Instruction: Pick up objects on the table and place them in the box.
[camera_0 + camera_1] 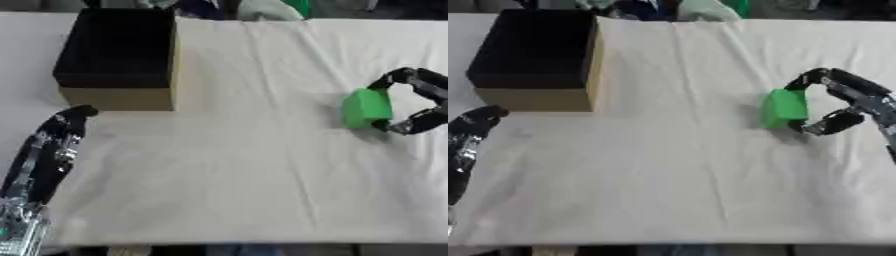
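One green block (785, 108) lies on the white cloth (236, 165), well to the right of the box (118, 55) and a little nearer to us. Our right hand (846, 102) is curled round the block's right side, finger tips at its upper and lower corners. The box, tan outside and dark inside, stands open at the far left. Our left hand (48, 150) rests below the box, fingers straight, holding nothing.
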